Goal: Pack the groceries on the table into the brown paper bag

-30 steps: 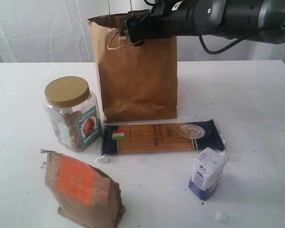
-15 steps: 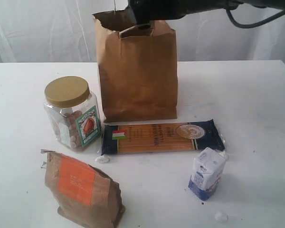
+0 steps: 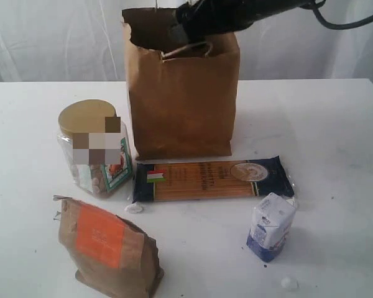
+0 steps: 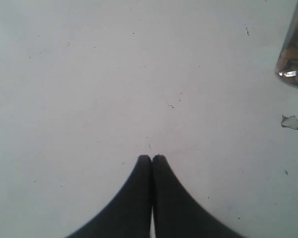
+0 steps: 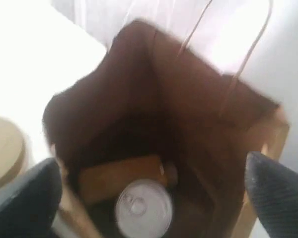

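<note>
Retreat is what shows here: the right gripper (image 5: 151,168) now sits higher over the mouth of the brown paper bag (image 3: 180,93) than a second ago, when it lay low against the front handle (image 3: 188,49). Its jaws are spread wide and carry nothing. The wrist view looks straight down between them into the bag, where the ring-pull can (image 5: 142,207) stands on the bottom, with an amber-brown item (image 5: 119,176) lying beside it, too blurred to name. So a drop-off looks finished, and the arm is coming clear.

The bag stands upright at the back of the table (image 3: 336,136), its mouth open. In front of it four groceries wait unpacked: the gold-lidded jar (image 3: 93,149), the spaghetti packet (image 3: 211,179) lying flat just before the bag, the brown pouch (image 3: 105,248) nearest the camera, and the small carton (image 3: 270,226).

The left gripper (image 4: 151,158) is pressed closed on nothing, hanging over bare tabletop near the gold-lidded jar's base – idle, by the look of it. The next job is probably another pick.
</note>
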